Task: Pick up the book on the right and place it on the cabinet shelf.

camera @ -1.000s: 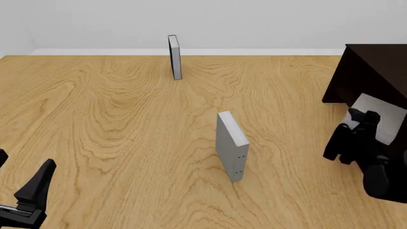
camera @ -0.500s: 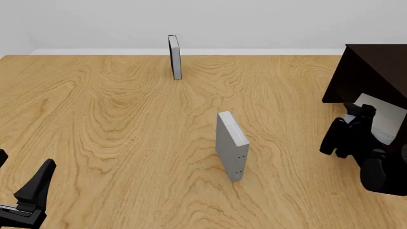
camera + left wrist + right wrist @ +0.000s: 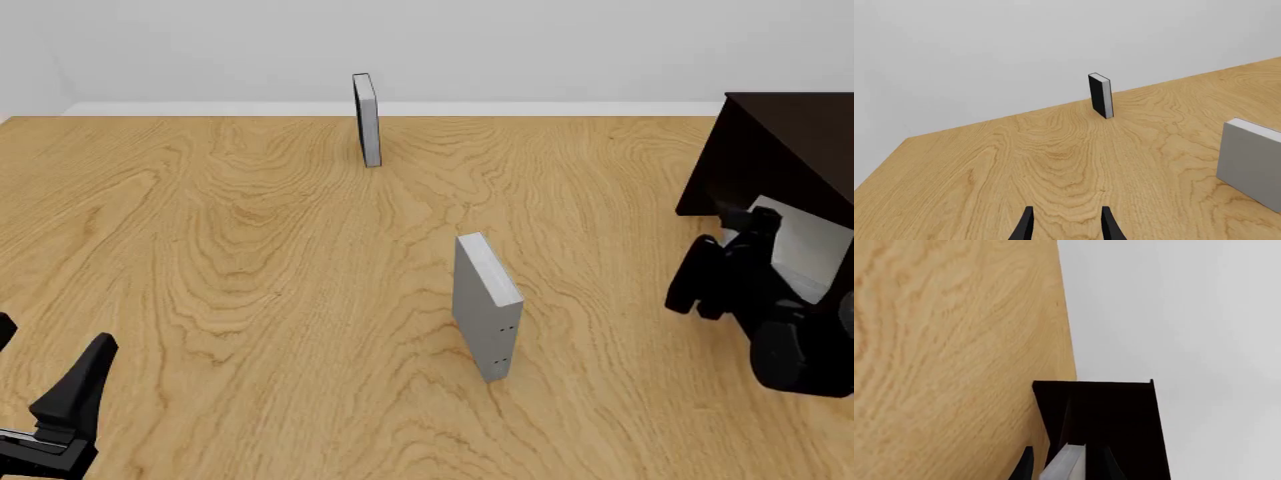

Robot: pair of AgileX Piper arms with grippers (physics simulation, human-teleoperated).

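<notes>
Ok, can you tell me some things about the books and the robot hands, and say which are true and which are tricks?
1. The right gripper has let go of a plain light-grey book at the dark cabinet. True.
2. The left gripper is squeezing a book. False: its fingers are open with nothing between them.
3. The grey book with small dark dots stands upright in the middle of the table. True.
4. The thin book with a dark side lies flat. False: it stands upright near the table's far edge.
5. Both grippers hold the same book. False: neither one holds a book.
</notes>
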